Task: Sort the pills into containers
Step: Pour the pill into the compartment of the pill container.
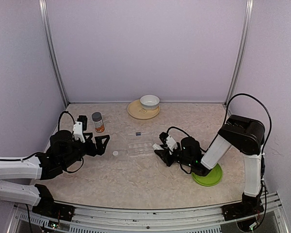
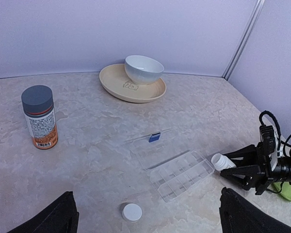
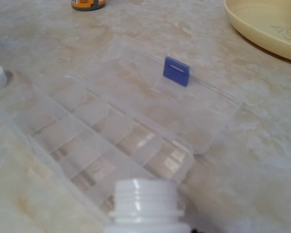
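Note:
The clear pill box point(image 1: 140, 148) lies open mid-table, its lid folded back with a blue latch point(image 2: 154, 137). It also shows in the left wrist view point(image 2: 182, 174) and in the right wrist view point(image 3: 97, 145). My right gripper point(image 1: 161, 148) is shut on an uncapped white bottle point(image 2: 222, 161), held tilted with its mouth point(image 3: 146, 194) at the box's right end. My left gripper point(image 1: 100, 144) is open and empty, left of the box, and its fingers point(image 2: 53, 218) frame the view. No pills show.
A white cap point(image 1: 115, 153) lies left of the box. An orange bottle with a grey cap point(image 1: 97, 122) stands at the back left. A white bowl point(image 1: 149, 101) sits on a tan plate point(image 1: 135, 111) at the back. A green plate point(image 1: 209, 177) lies under the right arm.

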Controlling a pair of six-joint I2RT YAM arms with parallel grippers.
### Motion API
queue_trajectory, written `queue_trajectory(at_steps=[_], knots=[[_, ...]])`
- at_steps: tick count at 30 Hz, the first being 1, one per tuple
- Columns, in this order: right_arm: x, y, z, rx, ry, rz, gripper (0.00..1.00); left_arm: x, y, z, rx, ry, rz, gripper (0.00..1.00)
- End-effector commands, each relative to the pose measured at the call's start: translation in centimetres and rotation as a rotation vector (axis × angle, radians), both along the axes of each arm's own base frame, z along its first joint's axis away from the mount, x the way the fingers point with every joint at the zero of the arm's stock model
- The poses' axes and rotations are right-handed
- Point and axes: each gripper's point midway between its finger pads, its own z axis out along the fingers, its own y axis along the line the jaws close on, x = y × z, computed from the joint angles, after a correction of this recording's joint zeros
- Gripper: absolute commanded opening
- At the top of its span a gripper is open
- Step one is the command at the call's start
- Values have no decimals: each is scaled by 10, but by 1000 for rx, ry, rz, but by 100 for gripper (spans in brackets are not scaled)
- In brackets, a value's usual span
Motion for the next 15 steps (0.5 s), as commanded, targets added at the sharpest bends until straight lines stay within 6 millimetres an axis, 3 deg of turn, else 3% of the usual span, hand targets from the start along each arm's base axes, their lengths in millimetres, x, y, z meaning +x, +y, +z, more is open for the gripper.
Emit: queue_trajectory(at_steps=[1, 15], knots=[[0, 8, 19, 15, -40, 13, 0, 0, 5, 1, 0, -12, 12, 99], [-3, 15, 20, -26, -51, 15, 0, 0, 4, 1, -4, -12, 8, 99]])
